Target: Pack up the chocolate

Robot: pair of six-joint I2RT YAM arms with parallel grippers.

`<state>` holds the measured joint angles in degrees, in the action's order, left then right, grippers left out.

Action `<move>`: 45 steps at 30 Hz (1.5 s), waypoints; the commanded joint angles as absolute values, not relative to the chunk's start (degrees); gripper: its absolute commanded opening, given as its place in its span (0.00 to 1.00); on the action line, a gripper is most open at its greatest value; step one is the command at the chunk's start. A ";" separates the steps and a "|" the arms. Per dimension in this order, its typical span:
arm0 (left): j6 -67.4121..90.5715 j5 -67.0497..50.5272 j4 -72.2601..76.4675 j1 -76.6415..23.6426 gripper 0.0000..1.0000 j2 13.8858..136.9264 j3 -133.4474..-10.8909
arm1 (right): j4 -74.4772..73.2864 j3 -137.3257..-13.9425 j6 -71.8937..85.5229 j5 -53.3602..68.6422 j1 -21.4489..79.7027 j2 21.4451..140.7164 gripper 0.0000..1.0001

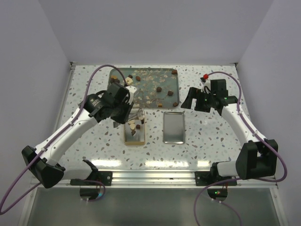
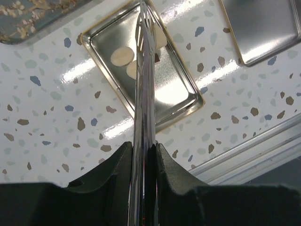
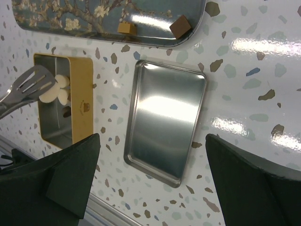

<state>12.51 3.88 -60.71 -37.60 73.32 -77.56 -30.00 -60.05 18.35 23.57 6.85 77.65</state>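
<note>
**A:** Left gripper [image 2: 143, 149], what have we got?

**B:** Its fingers are easing open on the handle of the metal tongs [image 2: 143, 94]. In the wrist view the tongs show edge-on, blades close together, reaching out over the gold tin [image 2: 176, 82].

**A:** Any chocolate in that tin?

**B:** Yes. Cream-white rounds [image 2: 121, 57] lie at its far end, right under the slotted tip, and the right wrist view shows something dark in there beside them. I can't tell whether the tongs have a piece pinched.

**A:** And the rest?

**B:** The rest is up on the floral tray [image 1: 167, 75] at the back of the table [image 1: 211, 141]. Dark pieces [image 1: 159, 89] are scattered across it, with a brown cube [image 3: 180, 26] close to its near edge and a caramel-coloured piece near that one.

**A:** Right side?

**B:** The right gripper [image 3: 153, 139] hangs with its fingers spread wide and nothing between them. It sits behind and to the right of the silver lid [image 3: 164, 117], which lies flat just beside the gold tin, apart from it, and just in front of the tray
</note>
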 commanded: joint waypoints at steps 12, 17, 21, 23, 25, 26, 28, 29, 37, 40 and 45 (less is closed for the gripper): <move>15.47 8.79 -67.77 -38.58 0.41 70.22 -80.42 | -30.50 -60.91 17.40 23.55 7.03 76.29 0.97; 15.82 10.19 -66.89 -38.67 0.40 70.49 -82.61 | -30.76 -61.52 17.14 23.47 7.03 76.46 0.97; 15.12 13.44 -68.20 -38.50 0.40 73.46 -90.50 | -30.76 -61.79 17.23 23.47 7.03 76.82 0.97; 14.33 15.55 -68.29 -38.23 0.40 75.83 -94.72 | -30.50 -61.79 17.23 23.47 7.12 76.99 0.97; 12.75 16.43 -67.42 -36.39 0.40 77.60 -96.67 | -30.41 -61.70 17.40 23.55 7.03 77.17 0.97; 12.14 16.44 -66.80 -35.60 0.40 79.26 -97.55 | -30.32 -61.70 17.49 23.64 7.03 77.25 0.97; 10.64 17.13 -64.09 -33.14 0.40 80.59 -97.65 | -30.32 -61.61 17.58 23.73 7.03 77.26 0.97; 10.20 18.18 -63.29 -32.44 0.40 81.38 -97.47 | -30.32 -61.79 17.58 23.73 7.03 77.26 0.97; 9.05 25.04 -53.63 -29.98 0.40 89.99 -96.94 | -30.94 -62.23 17.23 23.55 7.03 77.25 0.97; 8.35 23.39 -47.76 -28.04 0.41 91.23 -95.63 | -29.98 -61.96 18.19 23.73 7.03 77.61 0.97; 5.98 20.22 -42.29 -25.31 0.41 95.18 -94.31 | -29.36 -62.31 18.63 24.17 7.03 78.57 0.97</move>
<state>8.58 21.26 -50.92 -26.72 93.41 -94.70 -30.39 -60.07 18.22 23.57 6.85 77.67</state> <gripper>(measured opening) 0.417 0.971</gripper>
